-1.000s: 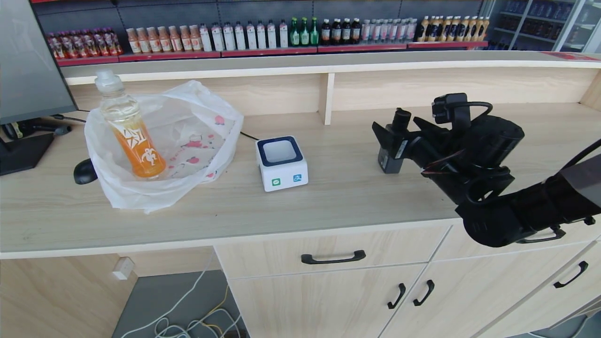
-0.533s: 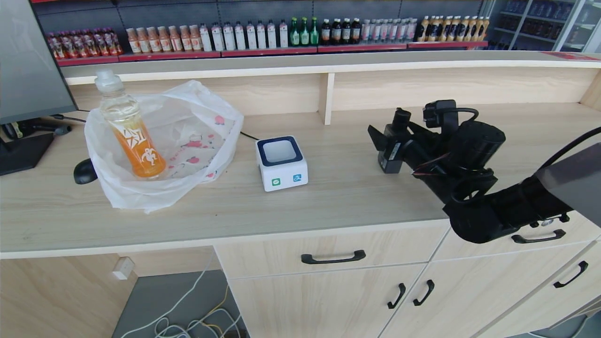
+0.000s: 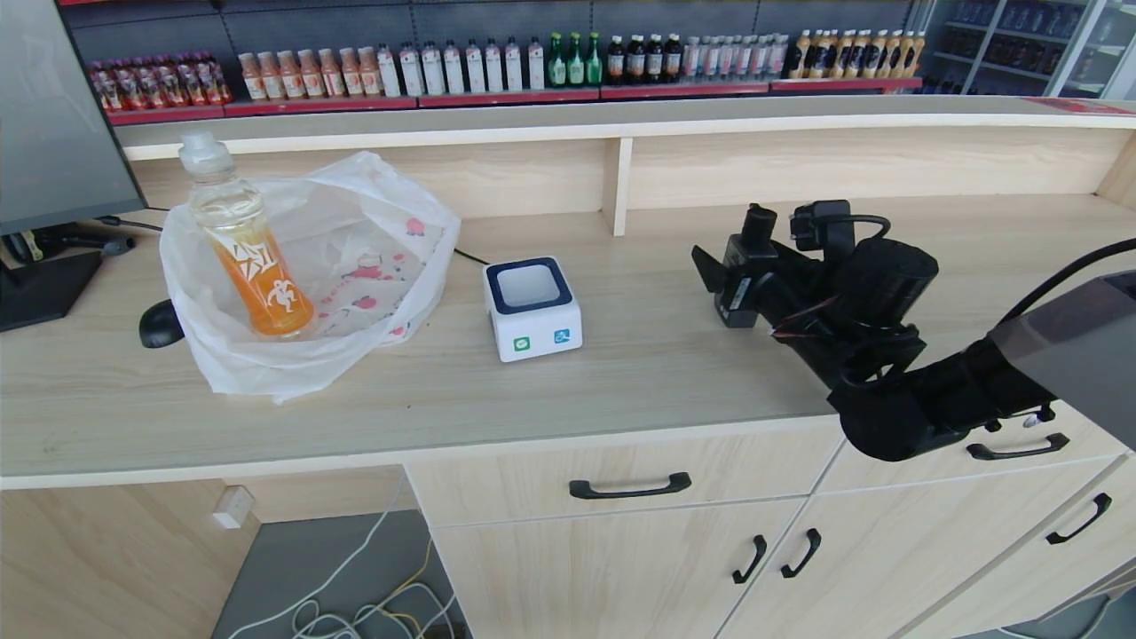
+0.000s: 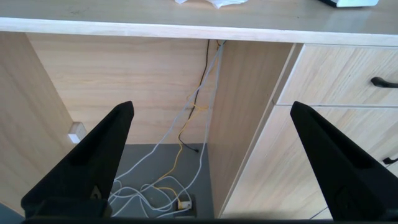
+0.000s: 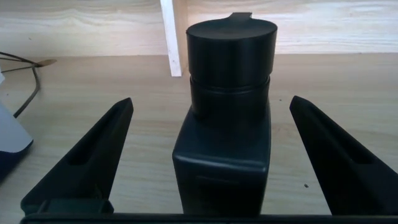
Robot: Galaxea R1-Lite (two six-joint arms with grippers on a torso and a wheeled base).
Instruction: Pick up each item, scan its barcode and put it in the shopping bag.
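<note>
a shop, with shelves (image 3: 532, 62) of drinks along the back wall and a pale wood worktop (image 3: 621, 382) in front; at its left end a white plastic bag (image 3: 404, 209) lies open, and an orange bottle (image 3: 259, 266) stands upright inside it, so one item looks already bagged; the scanner (image 3: 532, 306) sits just beside the bag, window up, with nothing over it; well to its right a black bottle (image 3: 735, 297) stands upright on the worktop, not yet lifted; the right tool (image 5: 210, 104) is level with it, fingers apart, one on each side, with a clear gap to the bottle on both sides, so there is no grip yet; the left tool (image 4: 211, 107) hangs below the worktop edge, facing the cupboard front and some loose cables, also fingers apart and holding nothing; by my reading the task is about halfway: the orange bottle is done, and the black bottle is the one item left in sight; it has yet to be clamped, lifted, carried over the scanner with its barcode turned to the window, then lowered into the bag beside the orange bottle
</note>
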